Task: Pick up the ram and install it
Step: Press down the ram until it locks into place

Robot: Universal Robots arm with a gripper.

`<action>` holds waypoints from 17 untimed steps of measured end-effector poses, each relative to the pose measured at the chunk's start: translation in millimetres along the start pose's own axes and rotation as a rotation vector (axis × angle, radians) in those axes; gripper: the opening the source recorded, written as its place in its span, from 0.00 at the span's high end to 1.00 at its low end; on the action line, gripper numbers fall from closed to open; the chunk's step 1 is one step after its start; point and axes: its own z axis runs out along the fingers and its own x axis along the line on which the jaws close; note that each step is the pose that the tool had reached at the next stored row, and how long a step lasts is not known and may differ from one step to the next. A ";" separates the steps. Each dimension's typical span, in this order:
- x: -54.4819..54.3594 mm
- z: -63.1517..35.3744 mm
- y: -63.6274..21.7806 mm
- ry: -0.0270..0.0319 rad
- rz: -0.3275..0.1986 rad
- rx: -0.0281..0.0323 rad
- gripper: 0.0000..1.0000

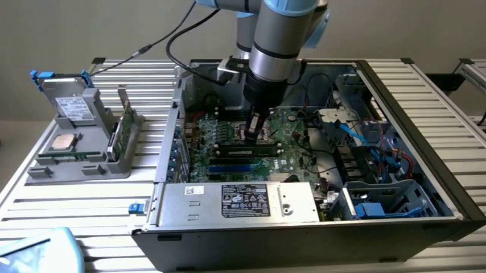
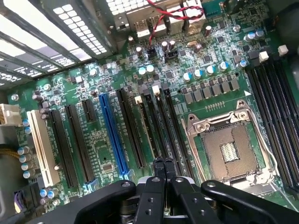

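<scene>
The ram [image 1: 247,151], a narrow green stick with black chips, lies along a memory slot in the middle of the motherboard [image 1: 292,128] inside the open computer case. My gripper [image 1: 254,135] points straight down just behind and above the stick's middle, and whether it touches the stick I cannot tell. In the wrist view the gripper [image 2: 163,163] is shut, its two black fingers pressed together with nothing between them. They hang over the row of long black memory slots [image 2: 161,119], beside the open processor socket [image 2: 229,149].
A grey rack [image 1: 76,162] on the exterior view's left holds a hard drive [image 1: 72,105], a silvery processor chip [image 1: 62,142] and upright green boards [image 1: 120,133]. The power supply [image 1: 243,202] fills the case front. Blue cables and a drive cage [image 1: 383,199] crowd the right.
</scene>
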 end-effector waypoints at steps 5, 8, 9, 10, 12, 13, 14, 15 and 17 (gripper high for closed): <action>-0.1 2.5 -0.3 -0.0058 0.063 -0.0036 0.90; -0.2 2.5 -0.3 -0.0103 0.098 -0.0059 0.90; -0.1 2.4 -0.3 -0.0121 0.110 -0.0067 0.90; -0.1 2.3 -0.3 -0.0133 0.120 -0.0074 0.90; -0.1 1.9 -0.2 -0.0160 0.142 -0.0089 0.90; -0.1 1.5 -0.2 -0.0172 0.152 -0.0095 0.90; -0.1 1.2 -0.1 -0.0181 0.160 -0.0101 0.90; -0.1 0.8 -0.1 -0.0191 0.167 -0.0106 0.90; 0.0 0.1 0.0 -0.0207 0.180 -0.0114 0.90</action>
